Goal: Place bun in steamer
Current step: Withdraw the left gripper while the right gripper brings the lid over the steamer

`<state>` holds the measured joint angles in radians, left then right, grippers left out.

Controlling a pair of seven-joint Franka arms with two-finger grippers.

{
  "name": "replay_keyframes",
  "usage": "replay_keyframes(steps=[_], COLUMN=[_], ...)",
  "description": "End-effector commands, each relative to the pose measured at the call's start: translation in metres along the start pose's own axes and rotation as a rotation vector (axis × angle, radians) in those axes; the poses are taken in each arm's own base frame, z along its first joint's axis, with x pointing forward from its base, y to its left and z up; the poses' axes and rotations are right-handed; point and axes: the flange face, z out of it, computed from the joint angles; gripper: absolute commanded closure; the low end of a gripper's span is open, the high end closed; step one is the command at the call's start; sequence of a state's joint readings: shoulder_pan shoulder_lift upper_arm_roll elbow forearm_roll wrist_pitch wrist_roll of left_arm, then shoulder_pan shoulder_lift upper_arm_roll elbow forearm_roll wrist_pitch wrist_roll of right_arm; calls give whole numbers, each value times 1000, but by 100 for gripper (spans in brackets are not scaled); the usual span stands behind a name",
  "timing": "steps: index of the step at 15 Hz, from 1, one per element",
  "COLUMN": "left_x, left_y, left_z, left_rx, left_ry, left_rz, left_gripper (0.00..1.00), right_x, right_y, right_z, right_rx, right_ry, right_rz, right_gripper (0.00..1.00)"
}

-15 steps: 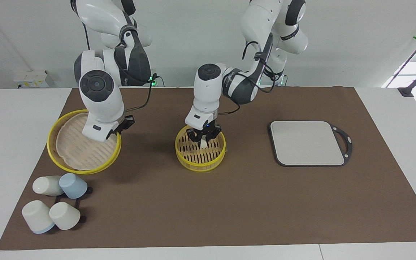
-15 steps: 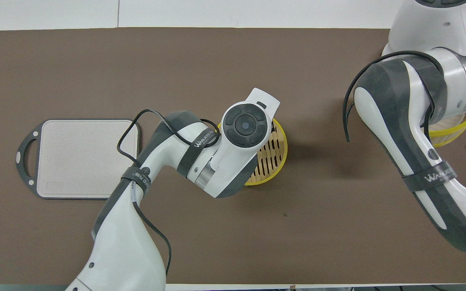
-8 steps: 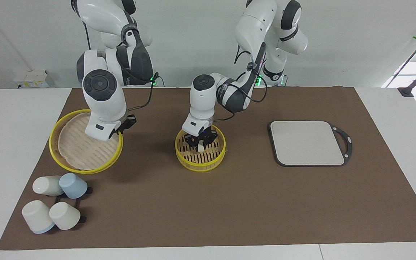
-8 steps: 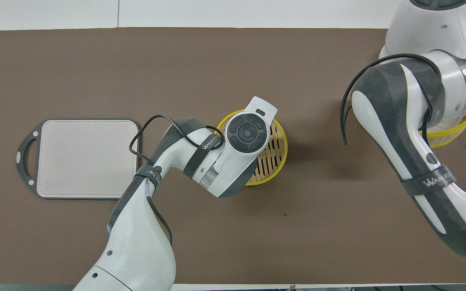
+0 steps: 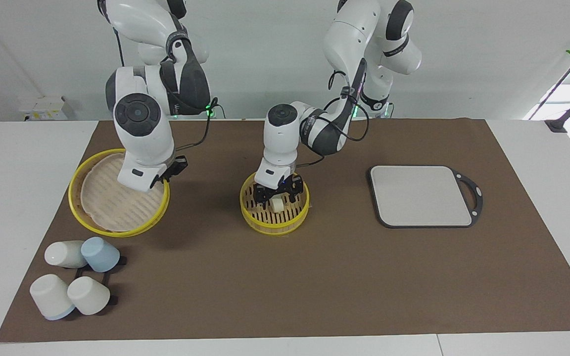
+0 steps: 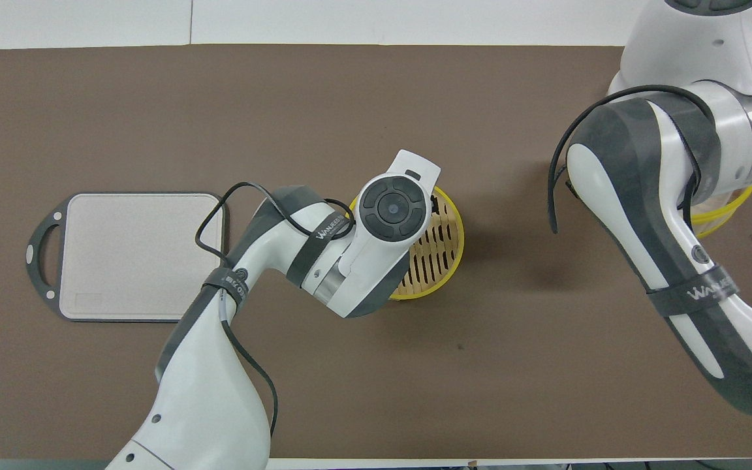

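The steamer, a round yellow-rimmed basket with a slatted floor, stands mid-table; it also shows in the overhead view. The small cream bun lies on its floor. My left gripper is down inside the basket, fingers spread open on either side of the bun. In the overhead view the left wrist hides the gripper and the bun. My right gripper is shut on the rim of the yellow-rimmed lid and holds it tilted above the mat at the right arm's end.
A grey rectangular board with a dark handle lies toward the left arm's end; it also shows in the overhead view. Several white and blue cups lie on their sides, farther from the robots than the lid.
The left gripper came down into the steamer with the bun, then opened and let the bun rest on the floor. The right arm shifted the lid slightly.
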<state>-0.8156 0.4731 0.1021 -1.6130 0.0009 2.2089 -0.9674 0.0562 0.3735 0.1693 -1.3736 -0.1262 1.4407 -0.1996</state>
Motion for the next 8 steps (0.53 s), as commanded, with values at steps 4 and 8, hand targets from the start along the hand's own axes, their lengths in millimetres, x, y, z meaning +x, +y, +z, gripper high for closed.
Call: replay_keyframes(steps=[4,8], left_x=[86,136], left_y=[-182,-323], left_z=[-179,-236], left_rx=[79,88], left_ry=[-93,-163], left_rz=[41,202], left_gripper=[0,0], right_x=[26,56], right_y=[-89,-233], right_z=[-16,-4], right_rx=[86,131], right_ry=[207,389], right_rz=[96,236], right_gripper=[100,100])
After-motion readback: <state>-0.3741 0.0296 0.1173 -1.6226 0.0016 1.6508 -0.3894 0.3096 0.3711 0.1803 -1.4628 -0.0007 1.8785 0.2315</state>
